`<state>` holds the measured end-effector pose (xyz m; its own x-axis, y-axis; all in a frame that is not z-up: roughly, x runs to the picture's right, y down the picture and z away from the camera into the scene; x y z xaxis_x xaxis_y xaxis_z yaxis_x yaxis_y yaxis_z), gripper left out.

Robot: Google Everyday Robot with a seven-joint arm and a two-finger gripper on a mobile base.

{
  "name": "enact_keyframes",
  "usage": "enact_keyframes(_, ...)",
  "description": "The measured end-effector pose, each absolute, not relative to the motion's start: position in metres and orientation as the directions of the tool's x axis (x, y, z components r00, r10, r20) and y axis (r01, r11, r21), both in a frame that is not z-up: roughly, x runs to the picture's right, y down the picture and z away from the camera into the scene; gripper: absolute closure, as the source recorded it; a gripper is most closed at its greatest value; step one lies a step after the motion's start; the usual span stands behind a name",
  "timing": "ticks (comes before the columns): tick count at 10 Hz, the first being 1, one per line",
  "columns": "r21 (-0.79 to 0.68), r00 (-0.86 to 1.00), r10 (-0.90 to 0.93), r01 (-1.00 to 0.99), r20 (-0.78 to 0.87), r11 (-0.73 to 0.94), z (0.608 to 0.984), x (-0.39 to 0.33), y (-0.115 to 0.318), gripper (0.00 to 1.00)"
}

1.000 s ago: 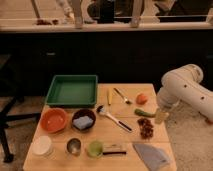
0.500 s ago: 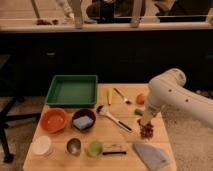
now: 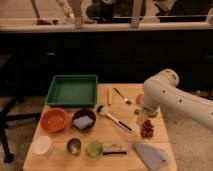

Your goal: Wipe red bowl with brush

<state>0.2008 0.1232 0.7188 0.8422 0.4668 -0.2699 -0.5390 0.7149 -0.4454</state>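
The red bowl sits on the left of the counter, not yet wiped. The brush lies untouched in the middle. The tool hangs near the brush's dark tip, spread wide and empty. Grasping and wiping are still to do.

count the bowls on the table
2: the red bowl at the table's left edge, and a dark bowl holding a blue sponge just right of it. The gripper hangs over the table's right side; it could hide something small.
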Motion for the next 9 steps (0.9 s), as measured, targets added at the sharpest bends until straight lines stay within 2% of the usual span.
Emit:
enact_keyframes(2,-0.449,0.83,0.492,-0.556,-0.262,0.699,0.719,0.203,0.123,0.2)
enact_keyframes(6,-0.508,0.661,0.722,-0.702,-0.205,0.499,0.724,0.197,0.15,0.2)
enact_keyframes(9,-0.525,0.664,0.718,-0.696,-0.209,0.49,0.736,0.17,0.175,0.2)
